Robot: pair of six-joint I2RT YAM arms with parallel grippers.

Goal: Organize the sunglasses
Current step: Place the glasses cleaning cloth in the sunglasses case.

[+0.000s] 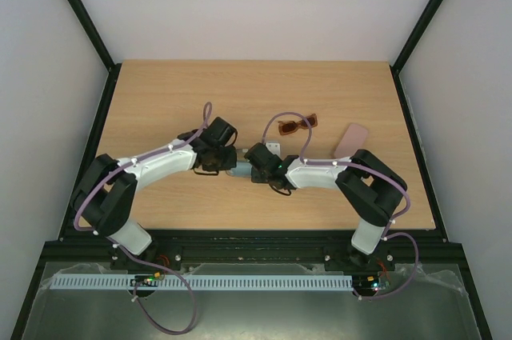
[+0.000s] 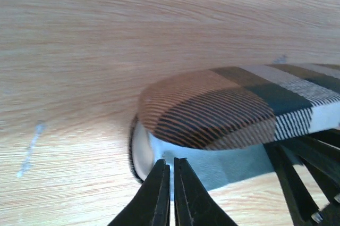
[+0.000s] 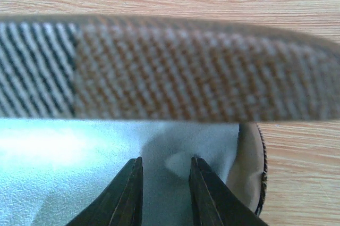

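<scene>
The reddish-brown sunglasses [image 1: 298, 125] lie folded open on the table, behind the right arm. Thin black bars [image 2: 297, 178] beside the case are my right gripper's fingers; from above, the right wrist mostly hides them. A plaid case [image 2: 223, 106] lies between the two arms, its lid raised over a pale blue lining [image 3: 64, 173]. My left gripper [image 2: 171, 163] is at the case's rounded end, its fingers all but touching, with nothing seen between them. My right gripper [image 3: 166, 162] reaches into the other end under the lid [image 3: 170, 72], open over the lining.
A flat pink case [image 1: 352, 138] lies at the right, near the brown sunglasses. Both arms [image 1: 160, 162] meet at the middle of the wooden table [image 1: 160, 92]. Black frame posts and white walls close in the table.
</scene>
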